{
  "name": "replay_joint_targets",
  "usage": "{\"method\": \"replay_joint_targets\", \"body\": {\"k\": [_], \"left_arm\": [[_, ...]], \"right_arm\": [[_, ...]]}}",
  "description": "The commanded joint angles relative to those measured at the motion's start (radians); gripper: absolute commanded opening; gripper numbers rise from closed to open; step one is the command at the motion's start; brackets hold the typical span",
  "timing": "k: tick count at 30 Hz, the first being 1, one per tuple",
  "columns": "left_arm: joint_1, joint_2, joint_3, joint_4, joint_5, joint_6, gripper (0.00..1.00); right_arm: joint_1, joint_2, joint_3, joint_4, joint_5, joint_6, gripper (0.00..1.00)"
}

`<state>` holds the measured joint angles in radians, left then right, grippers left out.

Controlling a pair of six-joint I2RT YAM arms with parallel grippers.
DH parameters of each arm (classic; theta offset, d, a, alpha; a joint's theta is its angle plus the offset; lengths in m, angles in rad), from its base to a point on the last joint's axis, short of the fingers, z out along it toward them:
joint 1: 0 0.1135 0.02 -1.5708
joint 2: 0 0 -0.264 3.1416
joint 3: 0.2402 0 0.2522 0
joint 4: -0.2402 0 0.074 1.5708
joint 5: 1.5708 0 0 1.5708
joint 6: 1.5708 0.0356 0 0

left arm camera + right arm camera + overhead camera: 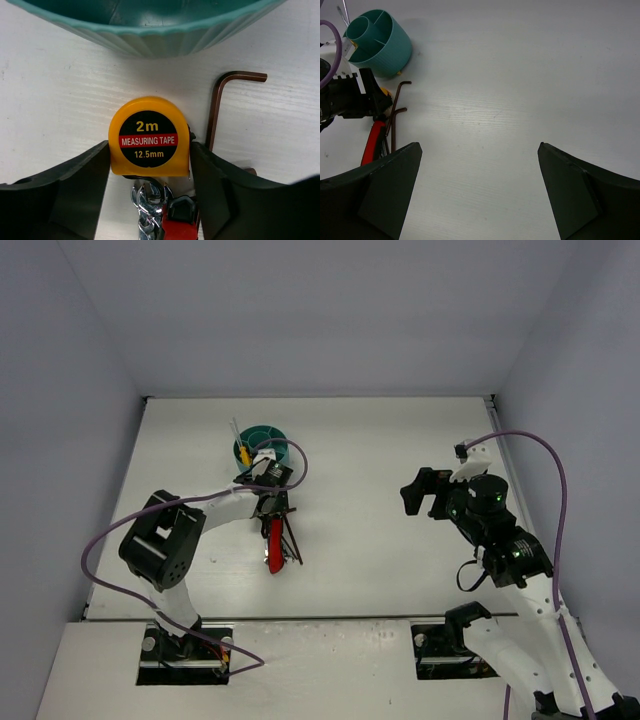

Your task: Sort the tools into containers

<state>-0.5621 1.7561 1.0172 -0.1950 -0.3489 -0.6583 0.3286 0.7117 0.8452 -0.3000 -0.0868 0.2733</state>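
My left gripper (149, 146) is shut on the small yellow tape measure (149, 137), one finger against each side, just in front of the teal organiser (150, 35). A silver wrench (147, 205) and the red-handled tool (177, 225) lie under the gripper. A dark L-shaped hex key (220, 100) lies to the right of the tape measure. In the top view the left gripper (268, 490) sits just below the organiser (282, 436), which holds a yellow-handled screwdriver (241, 447). My right gripper (480, 150) is open and empty over bare table, far right of the tools.
The red-handled tool (274, 545) and the hex keys (293, 540) lie in a pile just below the left gripper. In the right wrist view the organiser (390, 55) and the hex keys (395, 115) are at the far left. Grey walls enclose the white table.
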Motion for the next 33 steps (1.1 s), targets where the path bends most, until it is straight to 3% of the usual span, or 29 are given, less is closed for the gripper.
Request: {"method": "replay_joint_targets", "body": {"k": [1,7,12,22,28,33], "left_arm": [[-0.004,-0.045,-0.012,0.025,-0.015,0.005,0.5],[-0.003,-0.149,-0.068,0.016,-0.011,0.007,0.27],[-0.004,-0.291,-0.081,0.025,0.046,0.119,0.26],[-0.004,-0.552,-0.074,0.164,0.453,0.572,0.26],[-0.005,-0.593,-0.034,0.17,0.612,0.722,0.26],[-0.007,-0.605,-0.013,0.178,0.71,0.769,0.27]], "right_arm": [[0.006,-0.006,0.008,0.041,-0.007,0.007,1.0],[0.006,0.002,0.014,0.041,-0.014,0.008,1.0],[0.006,0.034,0.053,0.041,-0.058,0.005,1.0],[0.009,0.26,0.255,0.044,-0.369,0.055,0.95],[0.059,0.445,0.449,0.044,-0.497,0.141,0.9],[0.17,0.574,0.566,0.048,-0.472,0.183,0.89]]}}
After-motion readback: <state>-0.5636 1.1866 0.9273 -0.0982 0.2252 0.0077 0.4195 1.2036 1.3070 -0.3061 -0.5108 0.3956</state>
